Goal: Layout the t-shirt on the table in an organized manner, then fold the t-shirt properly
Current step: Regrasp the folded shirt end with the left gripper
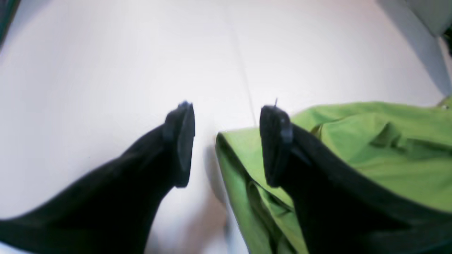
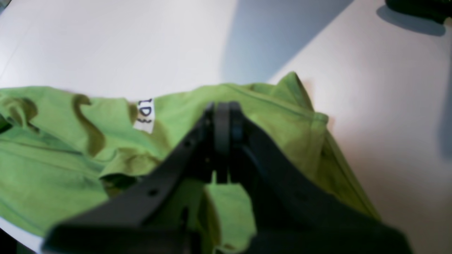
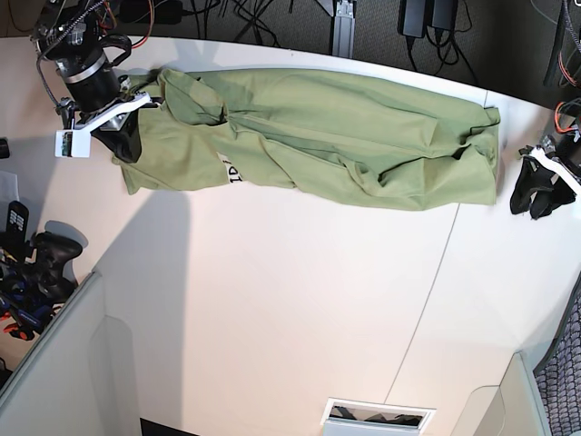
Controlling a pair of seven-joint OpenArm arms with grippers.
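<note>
While bunched up, t-shirt (image 3: 345, 127) beside parted left jaws.

Left gripper (image 1: 226, 143): two matte black fingers (image 1: 182, 141), broad at base, tapering to flat rectangular pads; thin wire-like whisker at tip of one. Right gripper (image 2: 222, 141): black, angular, small round holes along one finger (image 2: 166, 176). In base view, white bracket (image 3: 91, 127) at 9 o'clock on black-ribbed wrist; dark cables above.
</note>
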